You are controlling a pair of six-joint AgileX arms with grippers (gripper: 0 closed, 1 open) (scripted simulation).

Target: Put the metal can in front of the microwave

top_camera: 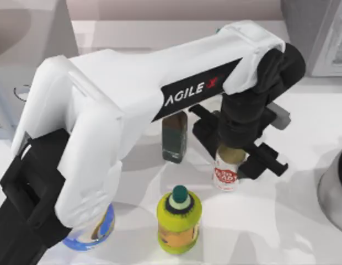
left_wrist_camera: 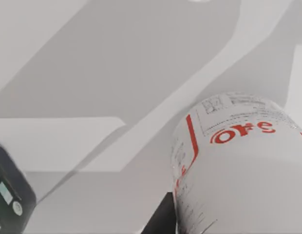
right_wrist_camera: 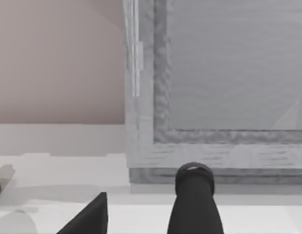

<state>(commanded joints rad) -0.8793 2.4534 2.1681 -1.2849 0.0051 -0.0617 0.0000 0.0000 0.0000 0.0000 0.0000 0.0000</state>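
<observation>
The metal can [top_camera: 226, 175], white with red print and a dull gold top, stands upright on the table right of centre. My left arm reaches across from the lower left, and my left gripper [top_camera: 235, 148] points down over the can, shut on its upper part. Up close in the left wrist view, the can [left_wrist_camera: 238, 165] shows with one dark finger [left_wrist_camera: 160, 220] against its side. The microwave [top_camera: 27, 55], a speckled grey box, sits at the far right, well away from the can. My right gripper [right_wrist_camera: 141, 214] is parked and open, facing the microwave.
A dark green bottle [top_camera: 175, 136] stands just left of the can. A yellow-green bottle with a teal cap [top_camera: 179, 218] is in front of it. A blue-rimmed dish [top_camera: 94, 236] lies at the lower left, a grey metal object [top_camera: 334, 193] at the right edge, and the microwave at the far right.
</observation>
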